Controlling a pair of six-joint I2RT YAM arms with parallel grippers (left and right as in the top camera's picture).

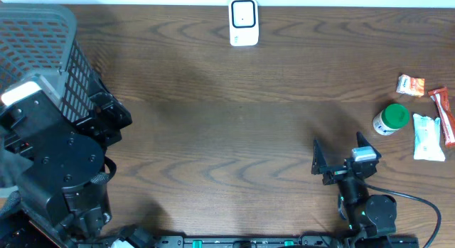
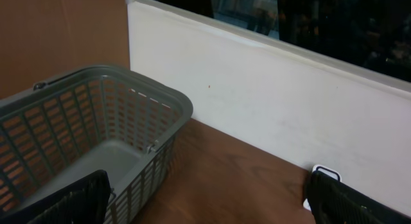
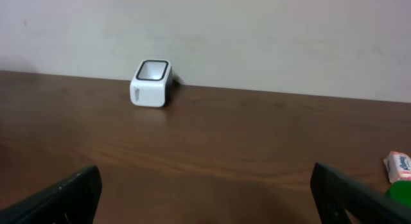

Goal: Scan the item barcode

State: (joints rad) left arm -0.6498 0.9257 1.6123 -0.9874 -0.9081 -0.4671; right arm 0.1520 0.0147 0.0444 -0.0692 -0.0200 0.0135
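Note:
The white barcode scanner [image 1: 242,22] stands at the table's far edge, in the right wrist view as a white scanner [image 3: 151,83] by the wall. Several items lie at the right: a green-capped bottle [image 1: 391,119], an orange packet [image 1: 410,84], a red bar [image 1: 443,114] and a white packet [image 1: 428,136]. My right gripper [image 1: 339,151] hovers open and empty left of the bottle, its jaws [image 3: 205,201] wide apart. My left gripper [image 1: 110,114] is open and empty beside the basket, holding nothing [image 2: 209,210].
A grey plastic basket [image 1: 43,28] fills the far left corner; its rim [image 2: 160,95] is close to my left fingers. A white wall runs behind the table. The scanner's corner [image 2: 319,174] peeks from behind the left gripper's right finger.

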